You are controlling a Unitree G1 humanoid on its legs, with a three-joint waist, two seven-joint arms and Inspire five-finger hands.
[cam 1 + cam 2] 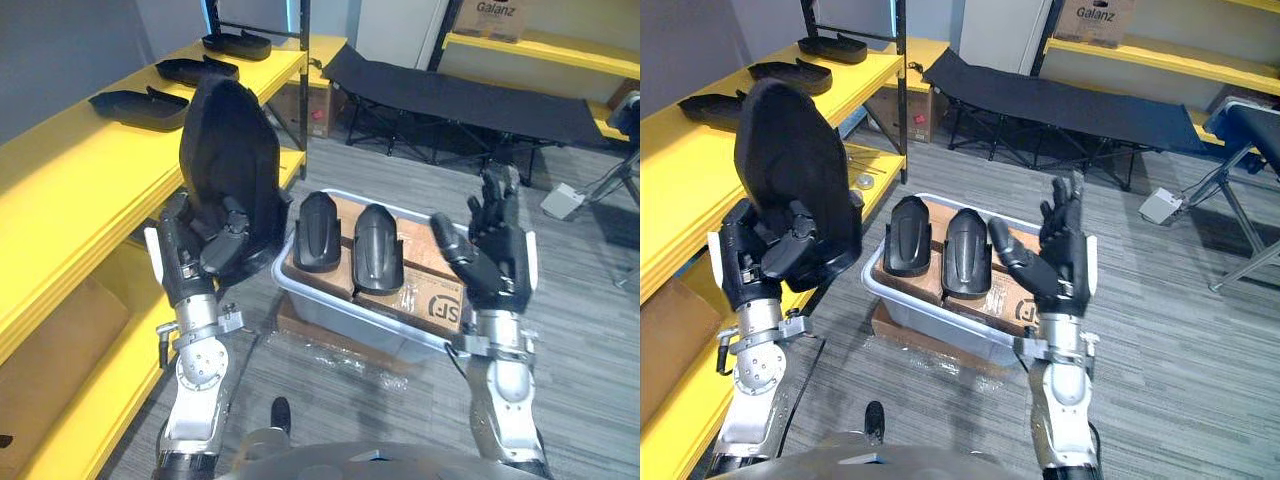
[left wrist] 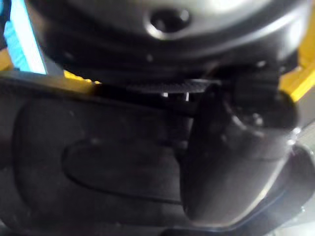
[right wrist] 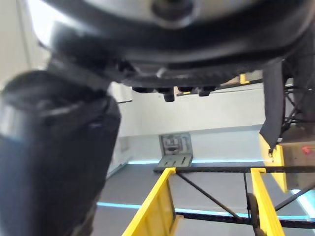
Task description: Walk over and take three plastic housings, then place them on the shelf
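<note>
Housings sit in three spots across my screens. Farthest left, the yellow shelf (image 1: 80, 190) carries three flat black ones in a row along its top board, each apart from the next: the near housing (image 1: 135, 108), the middle housing (image 1: 195, 70) and the far housing (image 1: 237, 43). Next to the shelf's edge my left hand (image 1: 192, 258) is raised with its fingers and thumb curled round the lower end of the big housing (image 1: 230, 150), which stands upright with its rounded top above the hand. On the left wrist feed I see the thumb (image 2: 231, 162) pressed across that dark shell. To the right of it, a grey bin (image 1: 345, 322) sits on the floor, with clear wrapping (image 1: 320, 350) lying in front of it. Inside are cardboard boxes (image 1: 430, 290), and on top of them lie two more pieces side by side, just beside each other: the left bin housing (image 1: 317, 232) and the right bin housing (image 1: 378, 248). My right hand (image 1: 495, 265) hovers above the bin's right corner, fingers straight and spread, thumb out, with nothing in it. Behind the bin stands a black folding cot (image 1: 460, 100), and past that, far right, is a second yellow shelf (image 1: 540, 50).
</note>
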